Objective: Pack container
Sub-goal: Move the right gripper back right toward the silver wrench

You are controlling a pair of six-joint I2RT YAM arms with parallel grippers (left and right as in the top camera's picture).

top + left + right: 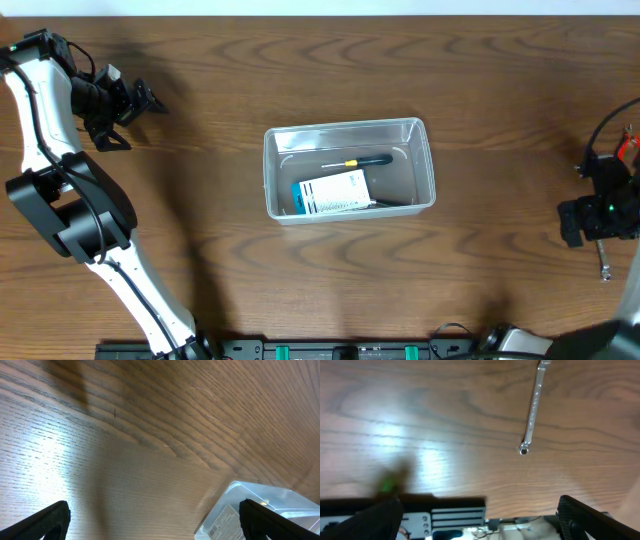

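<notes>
container (346, 126) sits mid-table in the overhead. Long axis runs roughly 9-to-3 o'clock, twisted a touch counter-clockwise, so the right end points a hair toward 2. Open side up, flat on the wooden table (200, 60). Cloudy plastic tub with rounded corners and a raised rim; the walls are too cloudy for the wood grain to read through them. Inside: a screwdriver (357, 160) with black handle and yellow band lies along the long axis in the 12 o'clock half. A white-and-blue packet (333, 193) sits in the 6 o'clock half, slightly skewed, left of centre. Something dark is just beside the packet on its 3 o'clock side, can't tell what. left gripper (153, 505) is out around 10 o'clock from the container, well apart from it. Its wrist view shows the fingers (50, 522) spread wide with bare table between them, nothing held or touched. A corner of the container shows at 4 o'clock in that view. right gripper (480, 501) is out between 3 and 4 o'clock from the container, well apart, jaws spread wide and empty over bare wood. A small metal wrench (534, 407) lies on the table at 1 o'clock in the right wrist view, apart from the fingers, shaft roughly 12-to-6.
</notes>
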